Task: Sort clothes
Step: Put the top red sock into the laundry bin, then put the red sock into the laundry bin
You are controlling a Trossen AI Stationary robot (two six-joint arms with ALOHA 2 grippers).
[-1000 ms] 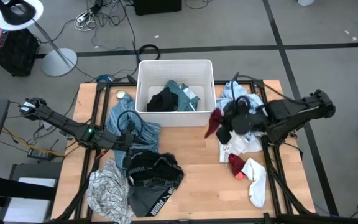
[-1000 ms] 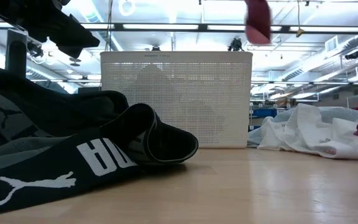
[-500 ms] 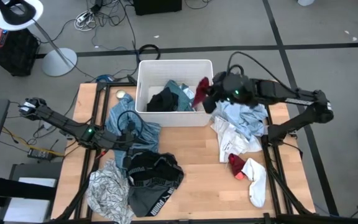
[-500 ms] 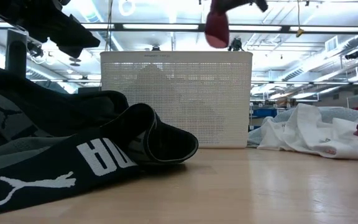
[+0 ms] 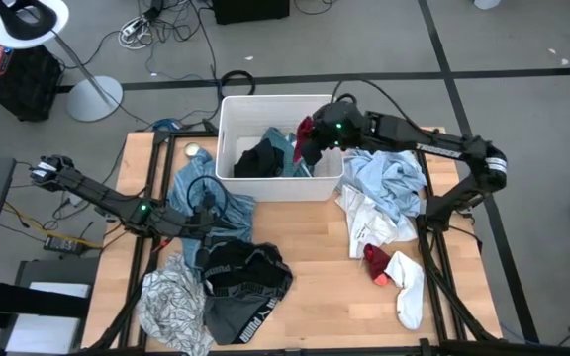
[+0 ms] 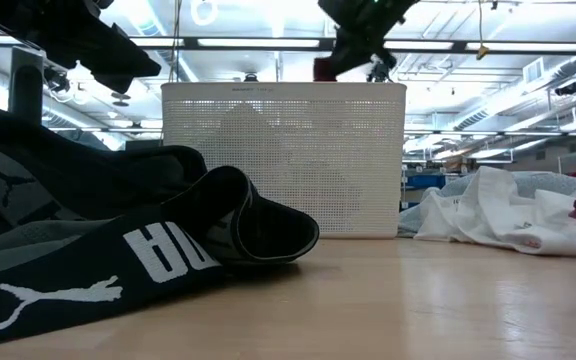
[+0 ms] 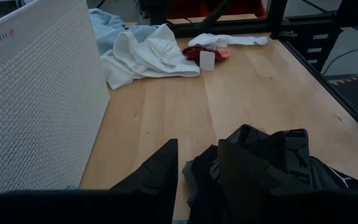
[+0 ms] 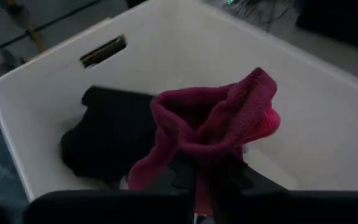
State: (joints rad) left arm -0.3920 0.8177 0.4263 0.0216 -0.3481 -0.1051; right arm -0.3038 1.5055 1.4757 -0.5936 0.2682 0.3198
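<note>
One red sock (image 8: 213, 130) (pinched by right gripper (image 8: 205, 177)) hangs over white tub (image 5: 234, 138).

Premises are a large open-plan robotics lab or workshop hall. The wooden counter (image 5: 305, 257) stands on a black metal frame (image 5: 441, 267) set on grey carpet floor (image 5: 522, 59) marked by dark strips. Loose cables (image 5: 156, 25) trail across the floor, and a white lamp stand (image 5: 87, 94) sits beside the rig. The level view shows an industrial ceiling with long strip lights (image 6: 268, 42), exposed ducting (image 6: 568, 70), and further workstations (image 6: 438, 175) in the background.
</note>
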